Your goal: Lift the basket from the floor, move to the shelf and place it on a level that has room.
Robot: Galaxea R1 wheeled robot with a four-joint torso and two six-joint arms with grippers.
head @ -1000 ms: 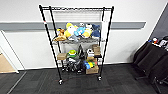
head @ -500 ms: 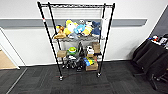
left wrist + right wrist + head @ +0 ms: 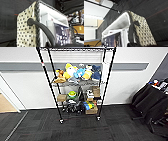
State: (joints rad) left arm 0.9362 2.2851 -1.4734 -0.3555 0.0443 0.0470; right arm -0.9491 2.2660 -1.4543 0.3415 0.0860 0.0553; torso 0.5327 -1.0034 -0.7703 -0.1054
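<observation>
Basket [image 3: 26, 33] hangs above the carpet floor [image 3: 75, 129], one loop handle [image 3: 132, 31] running toward each wrist; cannot tell how either pincer is set. Risk: tilt spills contents. Far, shelf [image 3: 76, 84]; top level [image 3: 75, 49] sits high, rim may catch.
</observation>
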